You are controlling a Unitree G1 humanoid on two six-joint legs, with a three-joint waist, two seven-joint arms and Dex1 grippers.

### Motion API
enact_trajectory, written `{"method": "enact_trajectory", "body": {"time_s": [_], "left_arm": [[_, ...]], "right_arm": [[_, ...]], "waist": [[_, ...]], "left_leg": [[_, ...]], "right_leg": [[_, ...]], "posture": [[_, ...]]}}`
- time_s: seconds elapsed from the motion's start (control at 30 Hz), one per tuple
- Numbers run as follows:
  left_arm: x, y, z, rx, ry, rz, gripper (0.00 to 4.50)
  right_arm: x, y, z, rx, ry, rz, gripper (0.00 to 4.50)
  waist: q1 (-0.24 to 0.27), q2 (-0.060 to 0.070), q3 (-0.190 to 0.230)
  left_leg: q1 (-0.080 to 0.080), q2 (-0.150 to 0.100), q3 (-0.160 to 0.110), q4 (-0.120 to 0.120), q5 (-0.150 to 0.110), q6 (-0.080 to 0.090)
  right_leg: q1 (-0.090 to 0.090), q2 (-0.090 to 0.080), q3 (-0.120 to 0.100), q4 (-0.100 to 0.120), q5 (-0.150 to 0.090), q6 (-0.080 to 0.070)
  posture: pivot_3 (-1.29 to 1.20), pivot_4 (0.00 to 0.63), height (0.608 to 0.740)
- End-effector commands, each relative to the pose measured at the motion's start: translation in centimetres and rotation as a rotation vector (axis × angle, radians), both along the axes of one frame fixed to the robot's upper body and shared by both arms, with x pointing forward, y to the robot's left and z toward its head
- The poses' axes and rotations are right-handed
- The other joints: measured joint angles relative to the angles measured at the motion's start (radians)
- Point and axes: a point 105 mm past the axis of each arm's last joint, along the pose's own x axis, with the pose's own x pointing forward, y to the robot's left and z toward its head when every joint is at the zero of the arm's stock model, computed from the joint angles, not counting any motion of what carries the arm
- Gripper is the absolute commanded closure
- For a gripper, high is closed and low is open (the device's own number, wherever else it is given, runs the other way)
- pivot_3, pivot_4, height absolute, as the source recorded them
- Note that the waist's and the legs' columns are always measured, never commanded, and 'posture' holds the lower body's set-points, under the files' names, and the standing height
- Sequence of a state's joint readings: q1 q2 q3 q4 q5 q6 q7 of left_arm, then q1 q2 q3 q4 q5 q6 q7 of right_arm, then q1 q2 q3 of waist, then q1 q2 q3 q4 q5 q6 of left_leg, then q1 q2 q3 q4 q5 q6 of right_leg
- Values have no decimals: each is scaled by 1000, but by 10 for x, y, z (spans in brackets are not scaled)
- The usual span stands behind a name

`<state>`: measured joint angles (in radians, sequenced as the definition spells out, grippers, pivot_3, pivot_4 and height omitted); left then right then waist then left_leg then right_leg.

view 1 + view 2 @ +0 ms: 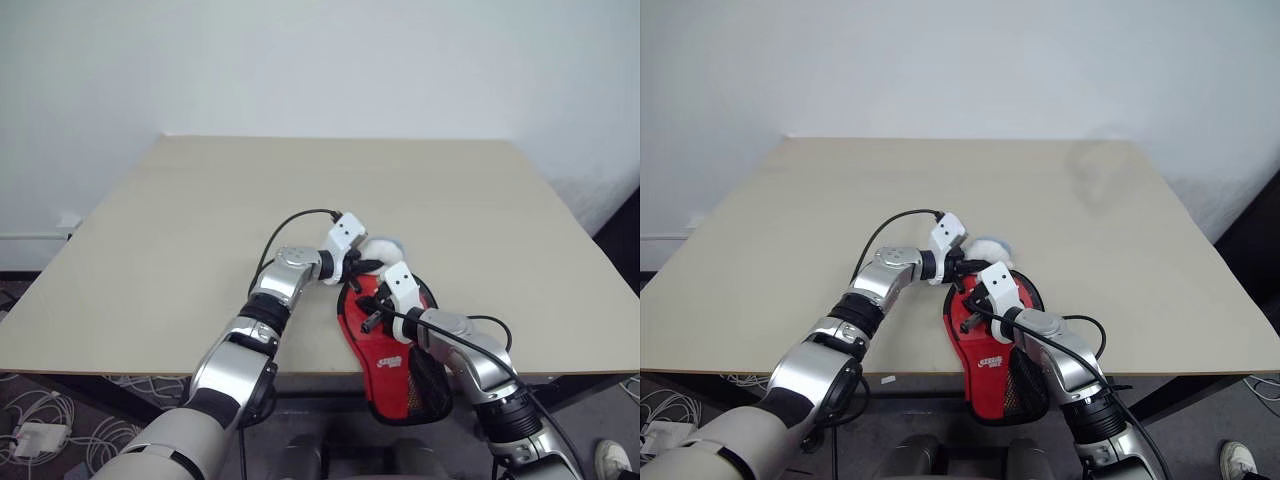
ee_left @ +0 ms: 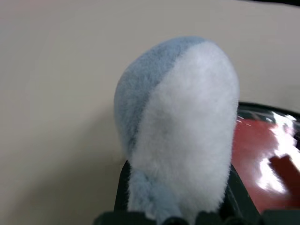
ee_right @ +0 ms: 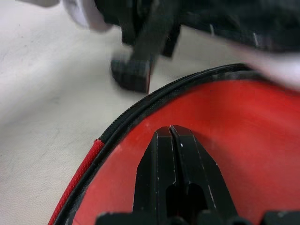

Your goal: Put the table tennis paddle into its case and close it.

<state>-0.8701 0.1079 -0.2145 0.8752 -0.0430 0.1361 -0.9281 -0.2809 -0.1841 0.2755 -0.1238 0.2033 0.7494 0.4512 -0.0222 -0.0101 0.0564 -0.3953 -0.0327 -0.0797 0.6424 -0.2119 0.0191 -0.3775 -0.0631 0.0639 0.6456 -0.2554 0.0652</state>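
Observation:
The red case [image 1: 385, 375] lies at the table's front edge, its black mesh end hanging over the edge. My right gripper [image 1: 372, 316] is shut, with its tips resting on the case's red surface [image 3: 234, 140] just inside the black zip rim. My left gripper [image 1: 366, 264] is beside the case's far end, shut on a fluffy white and blue-grey plush toy [image 2: 180, 126] that stands up between its fingers. The same toy shows as a pale puff [image 1: 986, 250] just beyond the case. I cannot tell the table tennis paddle apart from the case's red surface.
The beige table [image 1: 150, 260] runs wide to the left, the right and the back, up to a white wall. Cables and a power strip [image 1: 35, 435] lie on the floor below the left front corner.

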Motion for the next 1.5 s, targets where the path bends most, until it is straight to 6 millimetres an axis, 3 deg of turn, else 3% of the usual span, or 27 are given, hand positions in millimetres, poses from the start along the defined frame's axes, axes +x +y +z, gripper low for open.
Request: {"method": "enact_trajectory", "body": {"time_s": [0.03,0.17,0.57,0.93,1.13,1.27,1.37,1.5], "left_arm": [[-12,-12,8,-6,-50,-107,4191],[-25,-14,-2,-7,-3,-149,4191],[-29,-11,3,-10,-19,-153,39],[-24,1,37,1,-112,-188,39],[-33,6,52,7,-126,-248,39],[-40,12,51,49,-147,-271,39],[-47,21,47,68,-135,-283,590],[-61,29,42,68,-112,-297,2024]], "right_arm": [[-2,2,-3,-8,13,6,4500],[-3,2,-3,-7,14,6,4500],[-3,3,-3,-6,16,14,4500],[-7,5,-3,-8,21,41,4500],[-26,1,19,-25,5,175,4500],[-45,-16,34,-84,-4,282,4500],[-53,-34,52,-107,-8,317,4500],[-51,-51,82,-106,-43,326,4500]], "waist": [[0,0,0],[1,0,0],[-1,0,-2],[-1,0,-2],[0,0,-1],[0,0,-1],[0,0,-1],[0,0,-1]], "left_leg": [[0,0,0,0,0,0],[0,0,-1,0,0,0],[1,-1,-5,1,0,0],[1,-1,-5,0,0,0],[0,-1,-5,1,0,0],[0,-1,-6,1,0,0],[0,-1,-6,1,0,0],[0,0,-9,1,0,0]], "right_leg": [[0,0,0,0,0,0],[1,0,0,0,0,0],[3,0,-3,0,0,0],[3,0,-3,0,0,0],[2,-1,-3,0,0,0],[2,-1,-4,0,-1,1],[3,-1,-4,-1,-2,3],[2,-1,-4,-1,-2,2]], "posture": [[0,0,734],[0,0,734],[0,0,734],[0,0,734],[0,0,734],[0,0,734],[0,0,734],[0,0,734]]}}
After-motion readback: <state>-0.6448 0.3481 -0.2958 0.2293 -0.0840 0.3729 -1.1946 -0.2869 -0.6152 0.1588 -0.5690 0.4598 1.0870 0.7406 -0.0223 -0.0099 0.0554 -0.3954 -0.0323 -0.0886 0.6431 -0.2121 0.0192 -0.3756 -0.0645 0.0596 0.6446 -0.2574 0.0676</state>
